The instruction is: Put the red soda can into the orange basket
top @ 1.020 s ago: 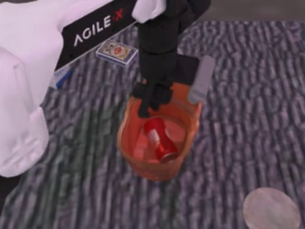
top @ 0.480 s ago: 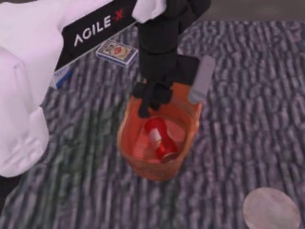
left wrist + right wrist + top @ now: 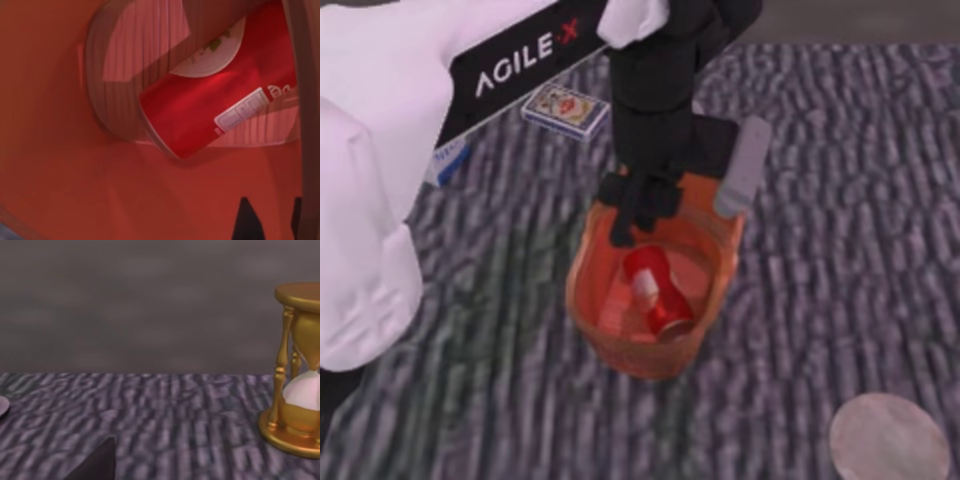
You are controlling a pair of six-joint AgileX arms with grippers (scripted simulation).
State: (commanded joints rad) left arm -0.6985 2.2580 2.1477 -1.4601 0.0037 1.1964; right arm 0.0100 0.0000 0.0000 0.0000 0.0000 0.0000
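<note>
With the red soda can (image 3: 655, 290) already lying tilted inside the orange basket (image 3: 582, 300), released from the spread-fingered left end effector (image 3: 638, 212) above the rim, a straight upward withdrawal is advised so that the basket's hoop handle is not snagged.

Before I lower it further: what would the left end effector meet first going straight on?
Likely the small red soda can lying inside the large orange smooth-walled basket, beneath the left end effector; depth is unclear.

1 can (image 3: 653, 290), 1 basket (image 3: 582, 300), 1 card box (image 3: 565, 110), 1 hourglass (image 3: 299, 372), 1 disc (image 3: 890, 438).
</note>
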